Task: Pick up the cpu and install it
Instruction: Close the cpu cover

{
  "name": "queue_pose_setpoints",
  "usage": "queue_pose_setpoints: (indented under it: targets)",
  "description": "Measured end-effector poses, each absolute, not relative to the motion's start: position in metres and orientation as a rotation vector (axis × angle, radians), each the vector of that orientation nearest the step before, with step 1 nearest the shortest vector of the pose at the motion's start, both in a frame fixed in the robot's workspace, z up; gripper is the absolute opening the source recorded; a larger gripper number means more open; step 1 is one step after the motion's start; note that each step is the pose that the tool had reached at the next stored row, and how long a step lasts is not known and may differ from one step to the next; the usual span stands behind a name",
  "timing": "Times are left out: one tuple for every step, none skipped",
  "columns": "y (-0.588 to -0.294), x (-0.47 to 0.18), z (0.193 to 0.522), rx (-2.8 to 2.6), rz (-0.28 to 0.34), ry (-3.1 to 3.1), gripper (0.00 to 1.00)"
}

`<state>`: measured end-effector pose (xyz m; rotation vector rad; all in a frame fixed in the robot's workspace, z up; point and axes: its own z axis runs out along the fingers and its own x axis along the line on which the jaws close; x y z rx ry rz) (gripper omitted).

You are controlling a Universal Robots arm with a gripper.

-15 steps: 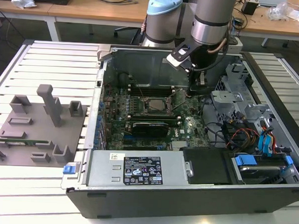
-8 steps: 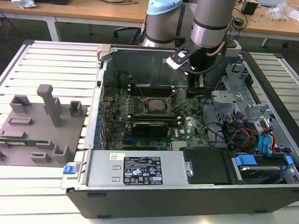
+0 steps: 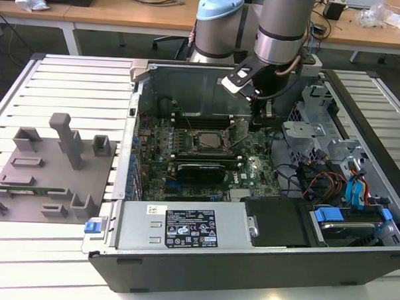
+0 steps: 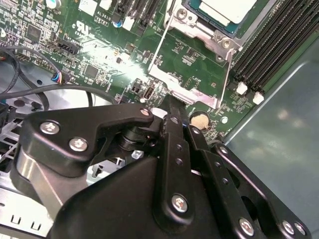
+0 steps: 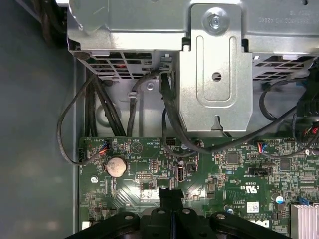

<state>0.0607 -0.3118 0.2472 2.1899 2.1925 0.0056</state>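
A white slatted desk is seen, wooden desks behind it. An open computer case is laid on it, a grey fixture plate alongside. The cpu is seated in the motherboard socket; the claw is held nearby, pressed together, empty.

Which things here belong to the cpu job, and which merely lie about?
Job: cpu in its socket; hand near it.
Lying about: grey fixture plate; coin battery; cables.
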Motion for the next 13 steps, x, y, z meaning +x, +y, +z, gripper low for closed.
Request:
queue_pose_setpoints:
  targets:
    - [-0.312, 0.060, 0.247, 2.190, 0.006, 2.192, 0.11]
    - [-0.312, 0.059, 0.247, 2.190, 0.006, 2.192, 0.11]
    - [-0.312, 0.058, 0.247, 2.190, 0.005, 2.192, 0.11]
    - [-0.312, 0.056, 0.247, 2.190, 0.006, 2.192, 0.11]
    - [-0.312, 0.055, 0.247, 2.190, 0.006, 2.192, 0.11]
    - [-0.312, 0.054, 0.247, 2.190, 0.006, 2.192, 0.11]
    - [-0.311, 0.053, 0.247, 2.190, 0.006, 2.192, 0.11]
    - [-0.311, 0.052, 0.247, 2.190, 0.006, 2.192, 0.11]
    - [-0.311, 0.051, 0.247, 2.189, 0.006, 2.192, 0.11]
    - [-0.311, 0.050, 0.247, 2.189, 0.007, 2.191, 0.11]
    - [-0.311, 0.049, 0.247, 2.189, 0.008, 2.191, 0.11]
    - [-0.311, 0.047, 0.247, 2.188, 0.009, 2.191, 0.11]
    - [-0.311, 0.045, 0.247, 2.187, 0.012, 2.190, 0.11]
